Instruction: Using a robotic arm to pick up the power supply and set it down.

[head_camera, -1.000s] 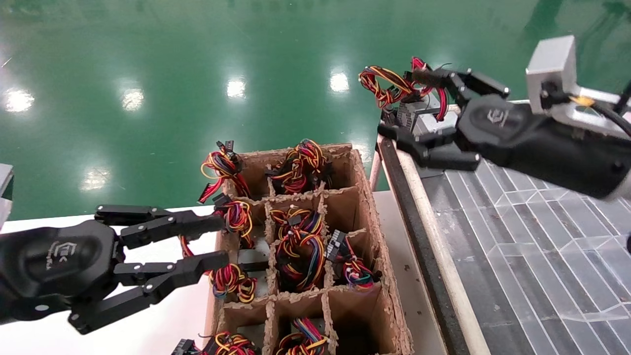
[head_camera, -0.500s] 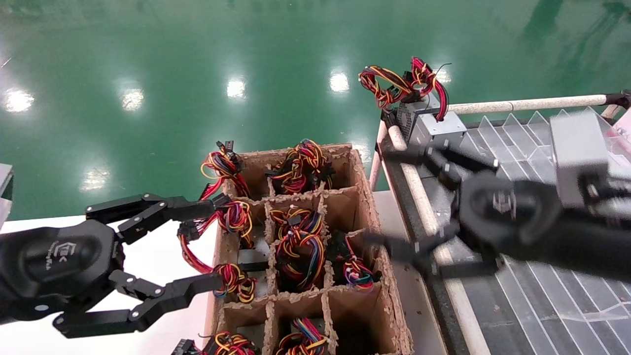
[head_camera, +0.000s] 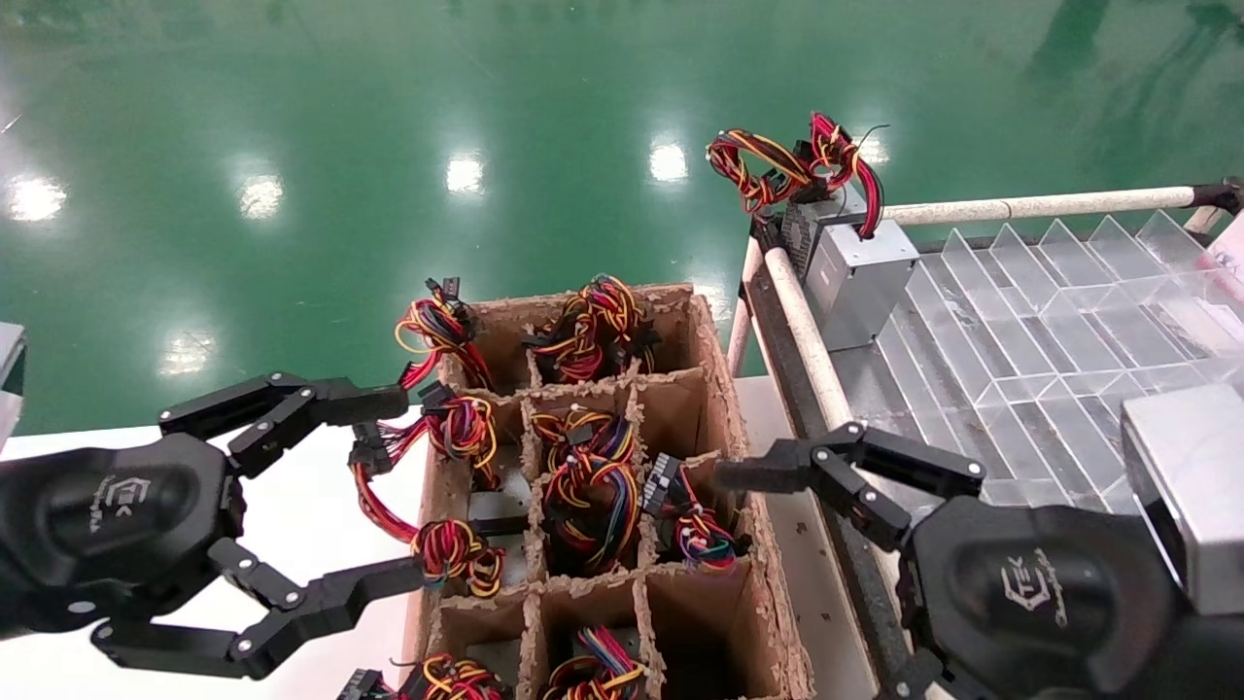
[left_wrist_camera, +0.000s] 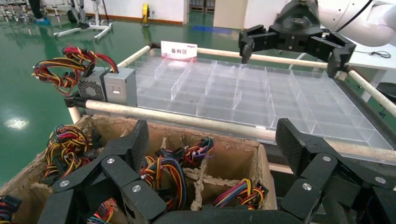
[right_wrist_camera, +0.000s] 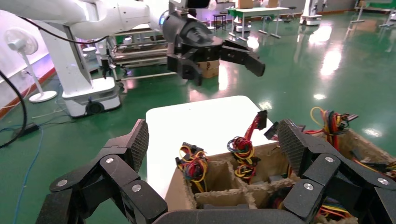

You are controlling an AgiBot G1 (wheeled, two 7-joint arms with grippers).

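Withdrawn right end effector (head_camera: 777, 583); upright power supply (head_camera: 855, 277), wires skyward.

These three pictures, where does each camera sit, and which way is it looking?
Head view: on the robot's head, looking down at the cardboard box and clear tray; left gripper and right gripper show, open.
Left wrist view: on the left arm, facing across the box to the tray; own fingers frame it.
Right wrist view: on the right arm, facing over the box toward the left gripper.
Shared: head and left wrist views both show the grey power supply on the tray's corner.
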